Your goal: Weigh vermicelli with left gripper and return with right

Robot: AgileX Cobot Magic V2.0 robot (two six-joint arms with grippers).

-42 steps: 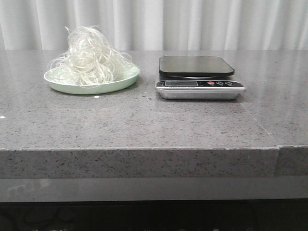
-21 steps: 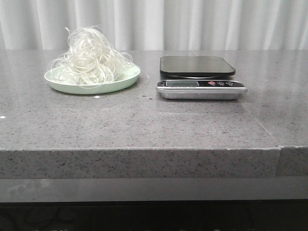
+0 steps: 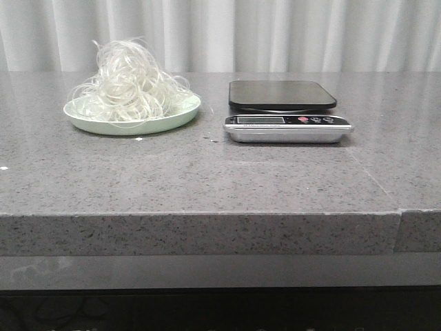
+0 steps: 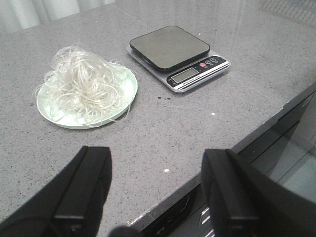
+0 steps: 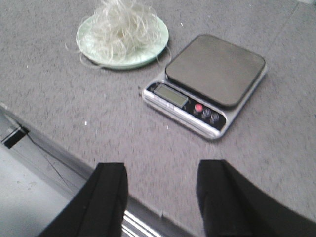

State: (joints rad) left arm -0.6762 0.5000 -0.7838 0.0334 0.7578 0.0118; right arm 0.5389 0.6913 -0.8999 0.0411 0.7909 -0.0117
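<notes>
The vermicelli (image 3: 129,86) is a fluffy whitish tangle heaped on a pale green plate (image 3: 178,116) at the back left of the grey table. It also shows in the left wrist view (image 4: 84,84) and the right wrist view (image 5: 121,24). A kitchen scale (image 3: 284,110) with a bare black platform stands to the plate's right. My left gripper (image 4: 155,160) is open and empty, above the table's front edge, well short of the plate. My right gripper (image 5: 160,173) is open and empty, also over the front edge, short of the scale (image 5: 207,84). Neither gripper shows in the front view.
The grey stone table (image 3: 207,172) has a seam at its right front (image 3: 400,210). White curtains hang behind it. A few small white crumbs lie on the table near the plate (image 3: 138,139).
</notes>
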